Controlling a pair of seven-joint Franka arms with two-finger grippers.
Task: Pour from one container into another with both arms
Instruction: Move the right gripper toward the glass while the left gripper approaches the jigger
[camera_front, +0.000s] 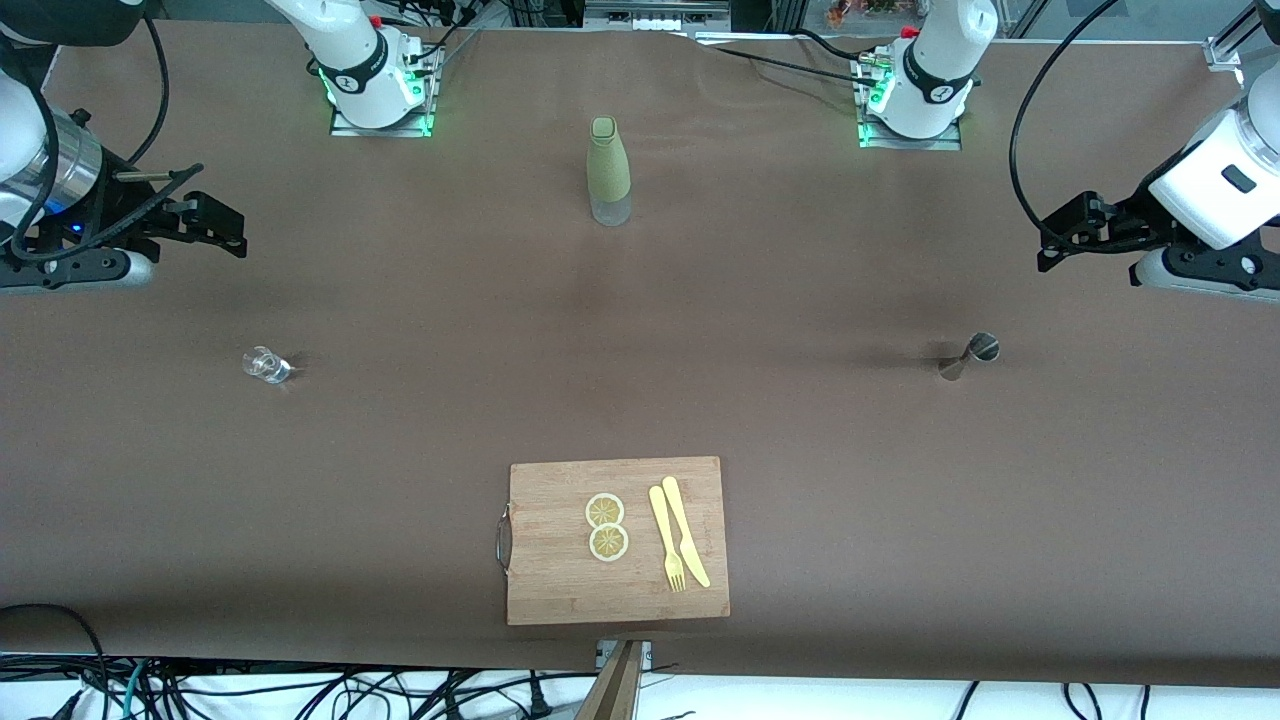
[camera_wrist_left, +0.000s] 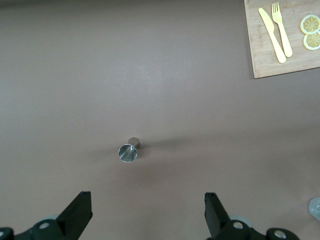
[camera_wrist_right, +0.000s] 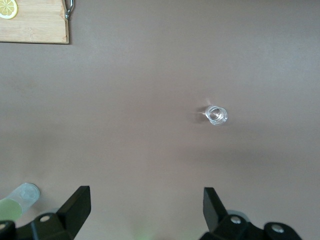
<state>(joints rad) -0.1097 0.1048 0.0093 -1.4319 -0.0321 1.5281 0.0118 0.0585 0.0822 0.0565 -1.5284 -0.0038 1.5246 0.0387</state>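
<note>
Grippers both gape empty: left gripper (camera_wrist_left: 147, 215) over the small steel jigger (camera_front: 968, 357), right gripper (camera_wrist_right: 145, 212) over the fragile clear shot glass (camera_front: 266, 365), near opposite table ends; both light, slippery, best pinched mid-body.

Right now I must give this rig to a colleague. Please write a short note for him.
Left hand: open, empty, up over the table's left-arm end.
Right hand: open, empty, over the right-arm end.
Metal jigger: standing near the left hand.
Small glass: standing near the right hand.
Green bottle: between the bases.
Done: nothing grasped.
Left: pick up both containers and pour.
</note>
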